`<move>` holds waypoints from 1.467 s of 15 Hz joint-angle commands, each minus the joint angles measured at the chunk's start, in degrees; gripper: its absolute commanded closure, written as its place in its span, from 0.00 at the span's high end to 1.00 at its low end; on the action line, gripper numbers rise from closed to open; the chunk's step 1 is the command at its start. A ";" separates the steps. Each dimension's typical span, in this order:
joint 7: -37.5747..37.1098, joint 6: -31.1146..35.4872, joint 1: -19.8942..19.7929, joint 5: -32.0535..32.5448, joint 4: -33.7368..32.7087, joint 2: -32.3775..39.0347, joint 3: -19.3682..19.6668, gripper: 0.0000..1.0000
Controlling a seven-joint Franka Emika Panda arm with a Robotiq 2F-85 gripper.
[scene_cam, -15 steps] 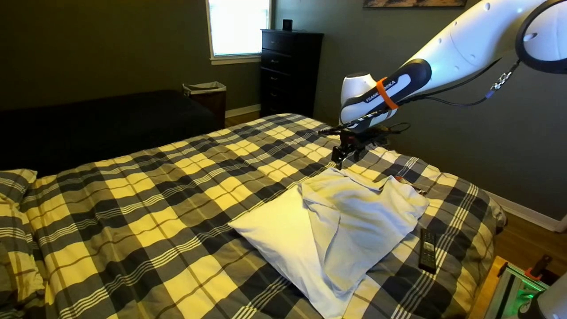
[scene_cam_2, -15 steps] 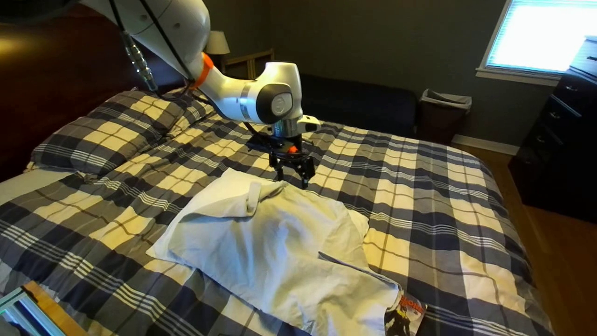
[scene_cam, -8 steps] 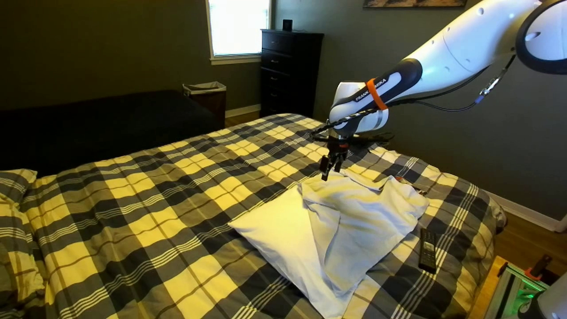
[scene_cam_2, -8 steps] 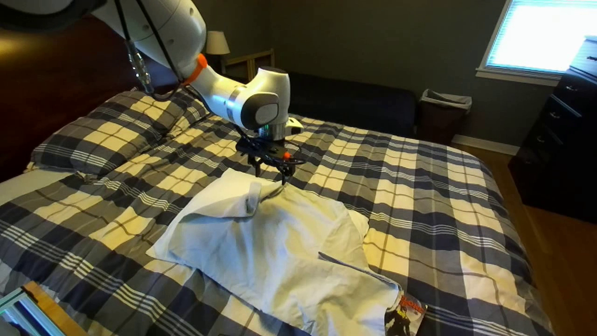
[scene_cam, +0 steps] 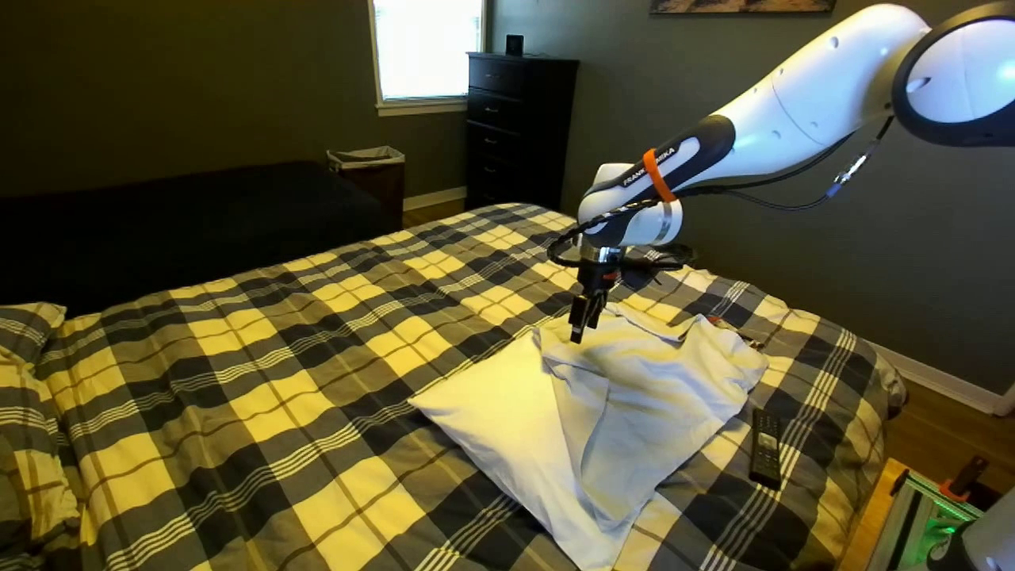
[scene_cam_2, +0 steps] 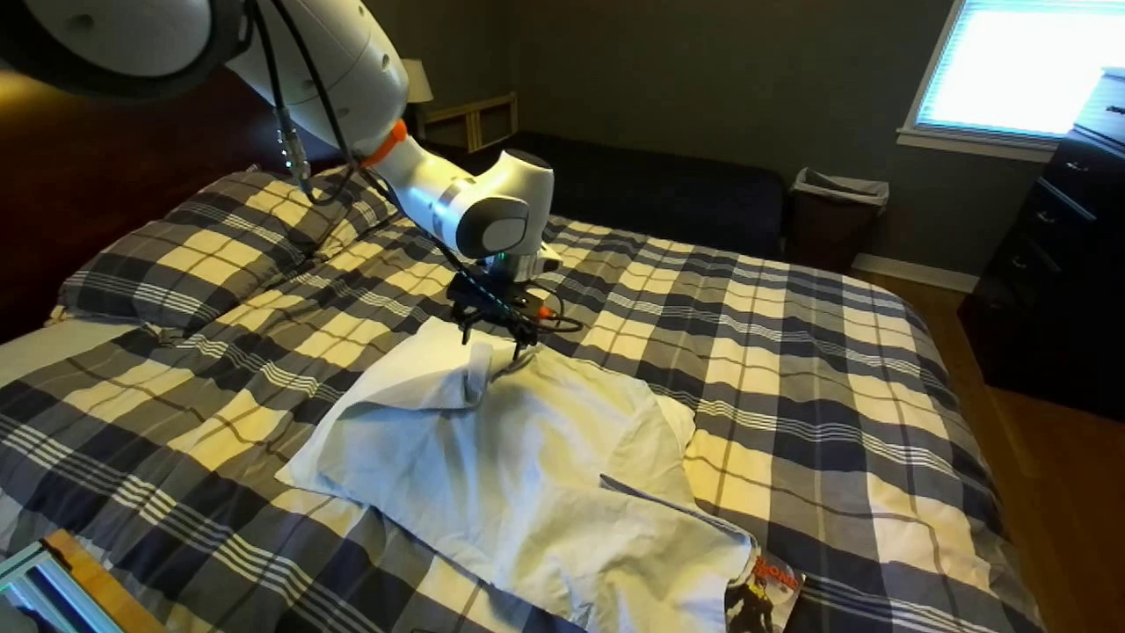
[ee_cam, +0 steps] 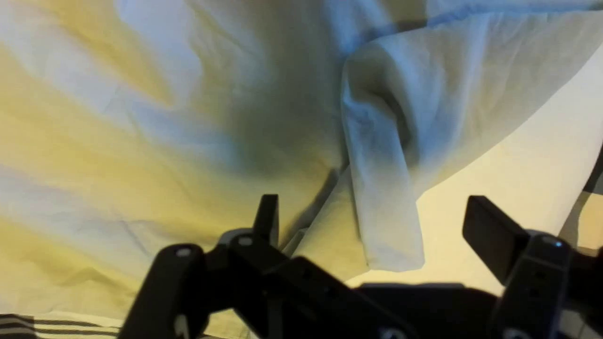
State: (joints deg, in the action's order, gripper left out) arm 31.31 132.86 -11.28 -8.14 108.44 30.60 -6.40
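Observation:
A pale cloth (scene_cam: 658,388) lies rumpled and partly folded back over a flat white pillow (scene_cam: 496,404) on the bed. The cloth (scene_cam_2: 536,475) and the pillow's far corner (scene_cam_2: 435,338) also show in an exterior view. My gripper (scene_cam: 585,321) points down just over the far edge of the cloth; it also shows in an exterior view (scene_cam_2: 492,343). In the wrist view the gripper (ee_cam: 372,209) is open and empty. A narrow folded flap of the cloth (ee_cam: 388,216) lies between its fingers, with the white pillow (ee_cam: 513,165) behind the right finger. Contact with the cloth cannot be told.
The bed has a plaid cover (scene_cam: 262,381). A black remote (scene_cam: 766,448) lies beside the cloth. A magazine or case (scene_cam_2: 765,593) sticks out from under the cloth's corner. Plaid pillows (scene_cam_2: 220,237) rest at the headboard. A dark dresser (scene_cam: 519,131) and a bin (scene_cam: 369,178) stand beyond.
My gripper has come down and across toward the folded flap, turning to point more straight down. The cloth, pillow and remote have not visibly moved.

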 commanded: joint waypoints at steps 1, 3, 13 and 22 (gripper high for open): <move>4.12 -1.83 -0.79 -1.16 -3.80 3.31 -1.26 1.00; 5.87 -2.33 -0.92 -1.50 -5.36 4.72 -1.98 1.00; 10.75 -9.49 -0.56 -1.29 -13.51 10.29 -2.97 1.00; 12.47 -16.32 0.68 -0.67 -20.52 14.69 -2.62 0.92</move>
State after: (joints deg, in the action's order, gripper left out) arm 42.42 119.30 -10.97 -8.46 91.67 42.52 -8.93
